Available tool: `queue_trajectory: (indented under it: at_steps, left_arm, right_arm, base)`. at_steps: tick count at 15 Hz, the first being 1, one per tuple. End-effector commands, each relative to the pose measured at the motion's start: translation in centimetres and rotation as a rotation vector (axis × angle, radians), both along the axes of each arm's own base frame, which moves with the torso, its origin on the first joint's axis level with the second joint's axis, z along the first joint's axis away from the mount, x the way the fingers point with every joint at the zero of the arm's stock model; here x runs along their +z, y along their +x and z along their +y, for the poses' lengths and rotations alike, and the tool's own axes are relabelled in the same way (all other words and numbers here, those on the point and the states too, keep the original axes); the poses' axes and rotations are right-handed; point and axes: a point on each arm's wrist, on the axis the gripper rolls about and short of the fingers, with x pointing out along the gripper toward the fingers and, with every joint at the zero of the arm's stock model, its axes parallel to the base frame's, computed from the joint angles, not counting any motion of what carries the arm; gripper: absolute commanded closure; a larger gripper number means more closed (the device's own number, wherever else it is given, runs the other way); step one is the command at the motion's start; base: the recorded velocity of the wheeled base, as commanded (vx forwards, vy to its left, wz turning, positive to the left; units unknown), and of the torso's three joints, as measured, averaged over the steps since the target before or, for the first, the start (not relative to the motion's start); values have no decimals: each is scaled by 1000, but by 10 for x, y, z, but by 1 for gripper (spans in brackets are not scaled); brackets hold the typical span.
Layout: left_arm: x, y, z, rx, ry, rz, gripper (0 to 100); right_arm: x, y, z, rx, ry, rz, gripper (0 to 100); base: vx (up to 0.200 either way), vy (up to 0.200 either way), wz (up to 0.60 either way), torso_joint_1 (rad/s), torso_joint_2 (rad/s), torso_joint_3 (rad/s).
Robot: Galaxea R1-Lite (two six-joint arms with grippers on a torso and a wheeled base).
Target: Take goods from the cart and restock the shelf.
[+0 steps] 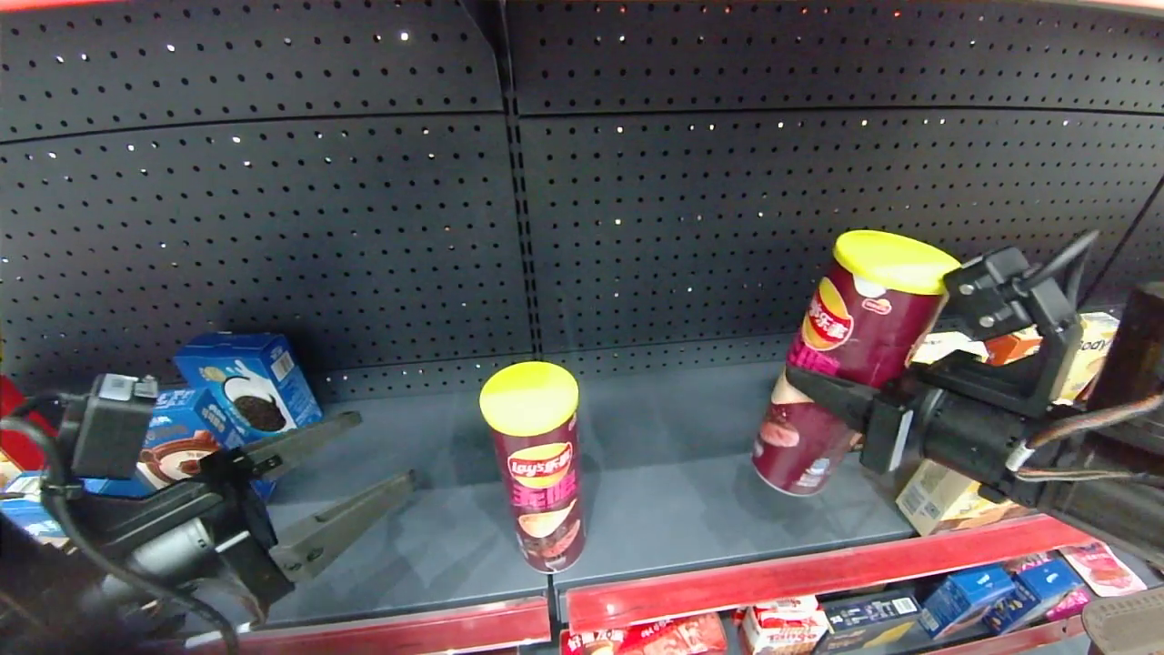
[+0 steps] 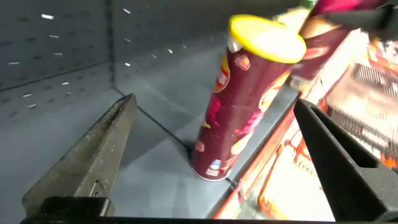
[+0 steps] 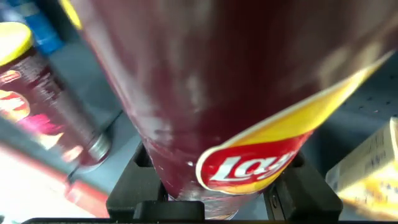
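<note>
On the grey shelf (image 1: 655, 509), close to its red front lip, an upright can (image 1: 536, 464) of chips stands with a yellow lid. To its right, the right gripper (image 1: 818, 389) pinches a tilted can (image 1: 859, 337), base low over the shelf. The left gripper (image 1: 382, 448) hangs with fingers spread, just beside blue boxes (image 1: 250, 377). Its wrist view frames the upright can beyond the tips.
</note>
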Motion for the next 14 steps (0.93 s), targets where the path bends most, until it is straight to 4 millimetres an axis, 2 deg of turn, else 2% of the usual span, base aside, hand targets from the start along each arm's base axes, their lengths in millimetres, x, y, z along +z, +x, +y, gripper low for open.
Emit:
queue_trajectory:
  at_steps: [1, 5, 6, 9, 14]
  left_arm:
    - [6, -23, 7, 38, -10, -30, 0]
    - [11, -39, 10, 58, -6, -35, 0]
    - [10, -40, 10, 63, -8, -22, 0]
    - [9, -40, 10, 52, -3, -9, 0]
    - [17, -50, 10, 49, -11, -65, 0]
  right_arm:
    - [-9, 33, 18, -42, -26, 31, 100]
    - [-11, 65, 30, -107, -26, 28, 100]
    - [-12, 68, 33, -82, -24, 29, 100]
    - [-20, 65, 39, 135, -50, 25, 100]
    - [-36, 89, 53, 232, -60, -20, 100]
  base:
    - [0, 0, 0, 0, 0, 0]
    - [0, 0, 0, 0, 0, 0]
    - [0, 0, 0, 0, 0, 0]
    - [0, 0, 0, 0, 0, 0]
    - [0, 0, 0, 0, 0, 0]
